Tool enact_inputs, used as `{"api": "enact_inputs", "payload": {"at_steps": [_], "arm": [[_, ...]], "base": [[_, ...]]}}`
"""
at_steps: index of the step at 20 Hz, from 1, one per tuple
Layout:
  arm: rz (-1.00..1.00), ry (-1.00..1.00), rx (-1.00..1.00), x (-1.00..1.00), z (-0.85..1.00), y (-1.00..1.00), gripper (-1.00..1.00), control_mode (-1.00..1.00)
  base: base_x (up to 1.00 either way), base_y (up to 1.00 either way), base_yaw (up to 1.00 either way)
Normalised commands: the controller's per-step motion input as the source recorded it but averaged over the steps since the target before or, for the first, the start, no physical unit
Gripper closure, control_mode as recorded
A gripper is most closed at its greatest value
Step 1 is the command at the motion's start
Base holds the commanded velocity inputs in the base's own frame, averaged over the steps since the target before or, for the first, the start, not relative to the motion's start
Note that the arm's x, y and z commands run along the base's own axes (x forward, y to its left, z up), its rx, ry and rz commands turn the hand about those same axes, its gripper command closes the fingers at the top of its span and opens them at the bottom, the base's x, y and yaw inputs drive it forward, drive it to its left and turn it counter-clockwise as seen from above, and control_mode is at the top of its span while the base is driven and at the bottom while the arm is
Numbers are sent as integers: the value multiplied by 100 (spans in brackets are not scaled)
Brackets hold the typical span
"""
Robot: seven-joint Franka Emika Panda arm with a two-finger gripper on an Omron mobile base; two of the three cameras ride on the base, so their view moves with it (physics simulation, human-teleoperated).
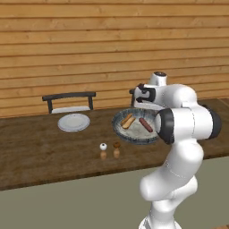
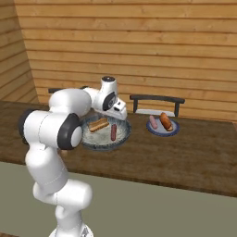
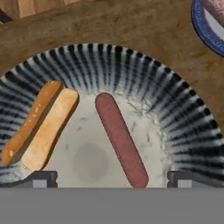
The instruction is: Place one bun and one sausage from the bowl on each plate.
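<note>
Wooden table carries the bowl, where a bun and a sausage lie side by side beneath the gripper, jaws spread apart, seemingly poised for a pick.

hand view close over bowl

The arm hides the bowl's right rim at centre right of the left base view; the blue-rimmed plate is cut off at the hand view's upper right.
</note>
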Motion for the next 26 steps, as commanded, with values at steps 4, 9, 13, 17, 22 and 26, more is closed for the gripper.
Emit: {"api": "enact_inputs", "payload": {"at_steps": [4, 9, 13, 17, 22, 26], "arm": [[32, 0, -9, 8, -53, 4, -100, -100], [26, 0, -13, 0, -34, 0, -100, -100], [29, 0, -12, 0, -40, 0, -100, -100], [25, 0, -5, 0, -45, 0, -100, -100], [5, 0, -1, -1, -33, -6, -100, -100], [0, -1, 0, 0, -23, -9, -100, -100]], "base": [[0, 0, 0], [0, 0, 0], [0, 0, 0], [0, 0, 0], [0, 0, 0], [0, 0, 0]]}}
